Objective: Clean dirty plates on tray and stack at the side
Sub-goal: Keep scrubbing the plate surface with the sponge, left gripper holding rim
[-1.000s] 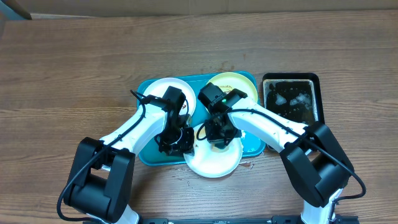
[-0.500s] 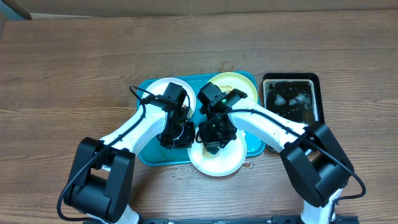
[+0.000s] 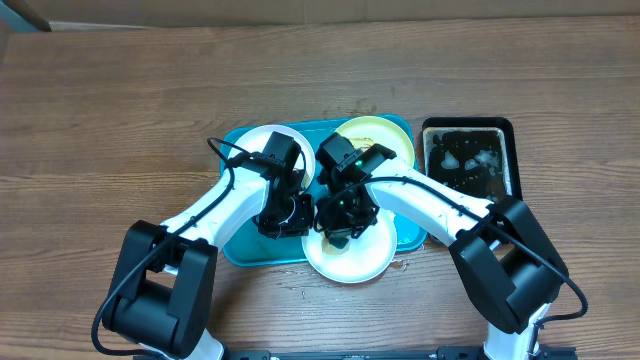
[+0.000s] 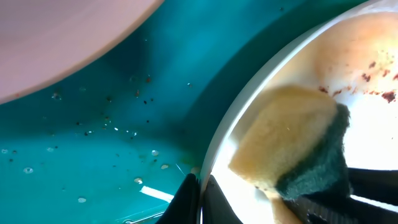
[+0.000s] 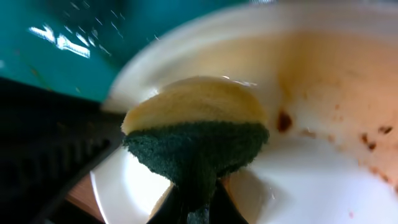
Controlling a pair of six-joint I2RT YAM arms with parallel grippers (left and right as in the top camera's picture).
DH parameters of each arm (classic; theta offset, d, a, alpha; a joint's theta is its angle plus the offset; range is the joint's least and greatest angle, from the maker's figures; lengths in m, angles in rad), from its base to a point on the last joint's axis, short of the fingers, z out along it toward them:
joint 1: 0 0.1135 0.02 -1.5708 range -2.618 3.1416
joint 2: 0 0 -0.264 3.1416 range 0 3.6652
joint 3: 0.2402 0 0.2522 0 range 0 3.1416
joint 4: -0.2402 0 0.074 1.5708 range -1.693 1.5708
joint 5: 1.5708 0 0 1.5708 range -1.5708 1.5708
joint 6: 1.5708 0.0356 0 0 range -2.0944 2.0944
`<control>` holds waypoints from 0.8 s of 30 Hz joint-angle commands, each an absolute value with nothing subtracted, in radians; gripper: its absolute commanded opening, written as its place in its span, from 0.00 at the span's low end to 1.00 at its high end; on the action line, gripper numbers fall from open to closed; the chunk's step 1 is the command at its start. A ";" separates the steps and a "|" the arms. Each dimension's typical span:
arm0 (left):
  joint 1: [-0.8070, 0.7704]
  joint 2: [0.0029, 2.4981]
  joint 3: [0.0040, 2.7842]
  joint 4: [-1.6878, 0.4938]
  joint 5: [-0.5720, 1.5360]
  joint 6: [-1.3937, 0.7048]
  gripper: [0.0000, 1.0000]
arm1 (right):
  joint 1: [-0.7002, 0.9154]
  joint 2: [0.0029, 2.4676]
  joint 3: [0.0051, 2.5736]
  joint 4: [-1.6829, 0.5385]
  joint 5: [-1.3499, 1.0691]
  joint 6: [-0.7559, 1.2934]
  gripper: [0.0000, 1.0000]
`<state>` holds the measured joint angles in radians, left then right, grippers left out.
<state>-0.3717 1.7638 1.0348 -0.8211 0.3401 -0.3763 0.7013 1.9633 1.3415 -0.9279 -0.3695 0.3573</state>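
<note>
the right claw is staying clamped on the sponge, with the green scouring side nearest its fingers and the yellow foam pressing on the front plate. over the last second it has been dragging the sponge from the plate's middle toward its left rim, and the plate has been creeping slightly toward the right edge of the bench. the left claw has been moving away from the near edge. it is now looking closed on the plate's left rim, pinching it to steady it.

the blue tray is sitting mid-bench, closer to the near edge, and the front plate is hanging over its near rim. the other white plate is lying in the tray's far-left part and the yellow-green plate in its far-right part. the black tray is standing just beside the blue one, toward the right edge.

brown smears are still showing on the front plate beside the sponge. this is probably one wiping stroke of several. the first plate is only partly clean, and nothing is stacked at the side yet.
</note>
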 commanded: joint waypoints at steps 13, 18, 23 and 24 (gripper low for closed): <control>-0.367 1.772 1.043 -0.812 0.341 -0.409 0.04 | 0.752 1.942 1.335 -0.876 -0.382 0.352 0.04; -0.367 1.772 1.043 -0.818 0.341 -0.409 0.04 | 0.719 1.942 1.335 -0.883 -0.230 0.501 0.04; -0.367 1.772 1.043 -0.826 0.340 -0.408 0.04 | 0.672 1.941 1.336 -0.913 -0.233 0.596 0.04; -0.367 1.772 1.043 -0.827 0.340 -0.408 0.04 | 0.669 1.941 1.337 -0.925 -0.244 0.596 0.04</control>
